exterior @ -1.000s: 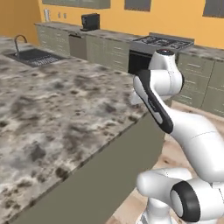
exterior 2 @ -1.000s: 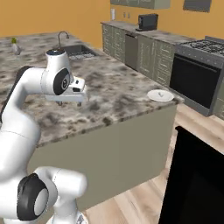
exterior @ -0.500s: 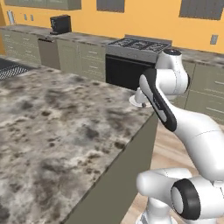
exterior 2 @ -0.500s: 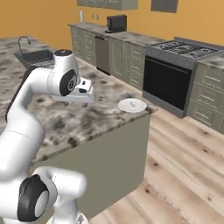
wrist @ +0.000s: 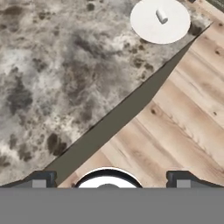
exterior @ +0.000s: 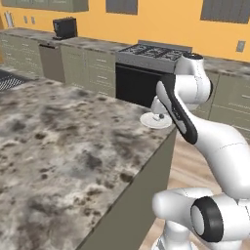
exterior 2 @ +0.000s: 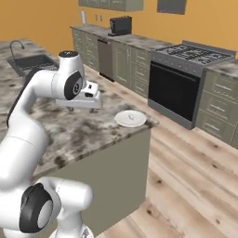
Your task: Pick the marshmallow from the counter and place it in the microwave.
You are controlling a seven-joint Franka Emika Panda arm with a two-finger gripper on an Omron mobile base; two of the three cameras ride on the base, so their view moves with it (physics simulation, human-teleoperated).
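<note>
Gripper (wrist: pixel 108 177) spread wide, empty, above counter (wrist: pixel 65 78); marshmallow (wrist: pixel 161 16) on plate (wrist: pixel 151 27).

A rendered home kitchen: a large island tabletop of mottled grey-brown-white stone (exterior: pixel 63 146) with olive-grey sides stands on a pale wooden plank floor (exterior 2: pixel 195 186). Along the orange wall (exterior: pixel 161 19) runs a row of olive-grey base cabinets (exterior 2: pixel 128 65) with a black built-in oven (exterior 2: pixel 172 90) under a gas hob (exterior 2: pixel 195 52) and a small black toaster (exterior 2: pixel 120 25); a dark sink with a tap (exterior 2: pixel 25 60) is set into the island top
</note>
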